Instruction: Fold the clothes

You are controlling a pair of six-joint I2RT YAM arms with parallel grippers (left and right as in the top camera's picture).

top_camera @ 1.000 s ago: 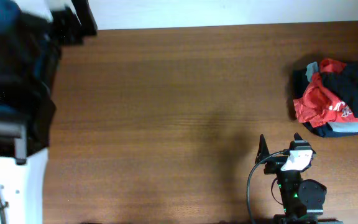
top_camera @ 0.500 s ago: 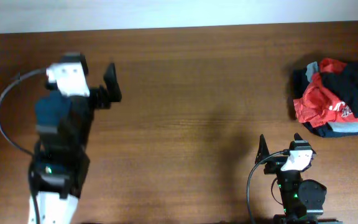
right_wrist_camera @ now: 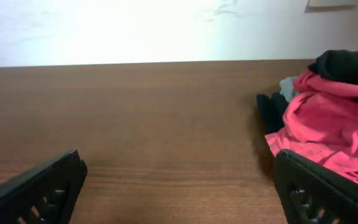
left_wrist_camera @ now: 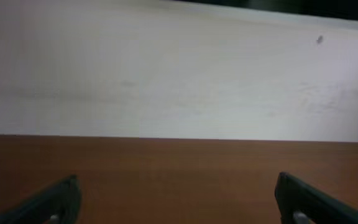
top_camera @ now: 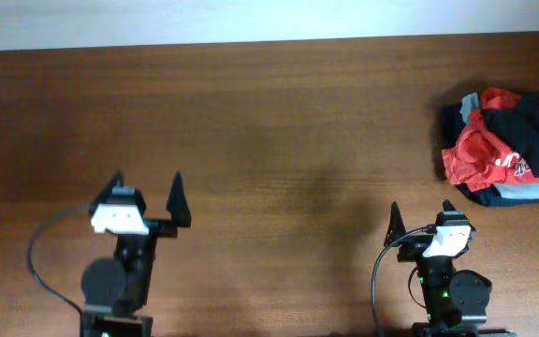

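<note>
The black T-shirt (top_camera: pixel 531 131) lies crumpled atop the red shirt (top_camera: pixel 475 152). Left gripper (top_camera: pixel 146 183) and right gripper (top_camera: pixel 421 211), jaws apart and empty, sit well clear of the red shirt. A pinch might drag that shirt along, since they overlap. The heap runs past the frame edge (outline unclear).

You get soft, even light from above. The table (top_camera: pixel 279 122) reads clean, with only a faint dark smudge up-left of the right gripper (top_camera: pixel 421 211) jaws. The left wrist view is soft all over, and the left gripper (left_wrist_camera: pixel 178 180) fingers (left_wrist_camera: pixel 55 200) are smeared. Ahead of both jaws the wall (right_wrist_camera: pixel 135 31) blows out near-white. The right wrist view is sharper.
</note>
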